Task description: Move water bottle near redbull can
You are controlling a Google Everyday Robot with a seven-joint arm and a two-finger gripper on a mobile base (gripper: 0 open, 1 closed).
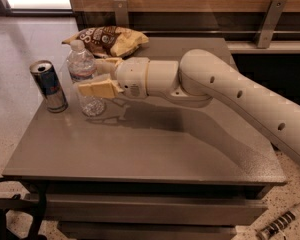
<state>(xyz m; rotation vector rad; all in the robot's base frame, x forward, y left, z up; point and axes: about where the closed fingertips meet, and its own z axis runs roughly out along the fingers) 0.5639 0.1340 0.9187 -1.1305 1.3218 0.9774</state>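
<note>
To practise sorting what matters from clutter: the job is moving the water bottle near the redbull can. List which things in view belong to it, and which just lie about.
Belong:
water bottle, upright on the table
redbull can, standing beside it
the hand, at the bottle

Lying about:
chip bag, behind the bottle

A: The gripper (89,75) sat at the back-left of the table (140,149), fingers open on either side of the water bottle (81,66), so that corner was crowded.
B: Tight on the left too: the redbull can (49,86) stood just beside the bottle, with only a narrow gap between them.
A: Behind, the chip bag (107,39) blocked the back edge, just beyond the gripper.
B: The arm (230,91) slanted in across the right side. The open lane was the front half of the tabletop, bare from edge to edge.
</note>
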